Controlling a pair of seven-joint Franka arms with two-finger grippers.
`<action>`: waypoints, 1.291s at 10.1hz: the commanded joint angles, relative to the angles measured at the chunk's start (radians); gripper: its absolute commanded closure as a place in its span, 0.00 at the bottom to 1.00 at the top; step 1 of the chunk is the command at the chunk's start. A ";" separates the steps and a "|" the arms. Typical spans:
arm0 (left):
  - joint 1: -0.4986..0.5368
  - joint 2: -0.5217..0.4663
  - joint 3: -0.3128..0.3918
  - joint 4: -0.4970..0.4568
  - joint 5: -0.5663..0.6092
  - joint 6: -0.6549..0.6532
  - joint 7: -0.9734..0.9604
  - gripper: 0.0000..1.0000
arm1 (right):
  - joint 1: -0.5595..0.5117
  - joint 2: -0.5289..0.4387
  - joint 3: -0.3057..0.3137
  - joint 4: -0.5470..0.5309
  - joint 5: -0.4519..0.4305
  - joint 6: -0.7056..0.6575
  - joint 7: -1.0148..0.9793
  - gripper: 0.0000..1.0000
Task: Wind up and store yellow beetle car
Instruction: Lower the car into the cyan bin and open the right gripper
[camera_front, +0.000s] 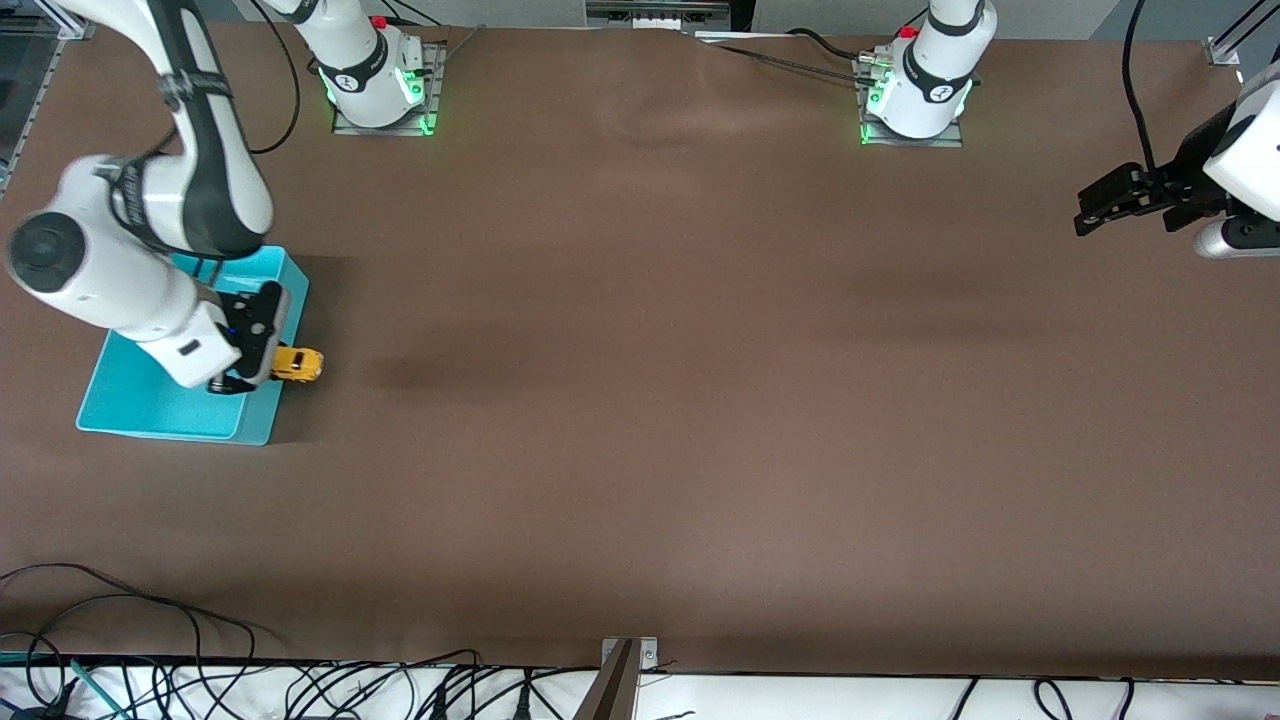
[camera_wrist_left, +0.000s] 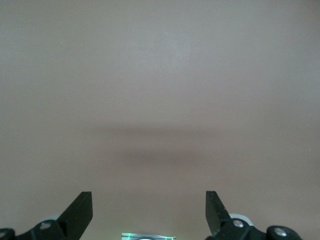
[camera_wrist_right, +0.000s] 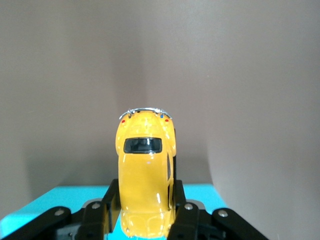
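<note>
Right gripper (camera_front: 262, 372) clamps the yellow beetle car (camera_front: 297, 364) by its sides, over the turquoise bin's (camera_front: 150, 395) rim. Brown table (camera_front: 680, 400) otherwise bare. Left gripper (camera_front: 1090, 215) waits aloft, fingers spread.

Spread left pincer (camera_wrist_left: 149, 210) over table (camera_wrist_left: 160, 75)

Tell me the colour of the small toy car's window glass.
Dark, nearly black, on the small yellow beetle toy car; the right wrist view shows it best.

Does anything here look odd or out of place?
Nothing stands out. The right gripper holds the yellow beetle car at the turquoise bin edge; the left gripper waits open over bare table.
</note>
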 joint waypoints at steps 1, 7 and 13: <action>-0.015 -0.010 0.002 -0.002 0.008 0.018 -0.001 0.00 | -0.013 0.012 -0.113 0.117 0.002 -0.164 -0.008 1.00; -0.014 -0.070 -0.001 -0.096 0.008 0.077 0.000 0.00 | -0.080 0.108 -0.254 0.021 0.005 -0.007 -0.017 1.00; -0.009 -0.067 -0.002 -0.094 0.008 0.072 0.000 0.00 | -0.072 0.245 -0.233 -0.128 0.120 0.233 -0.008 1.00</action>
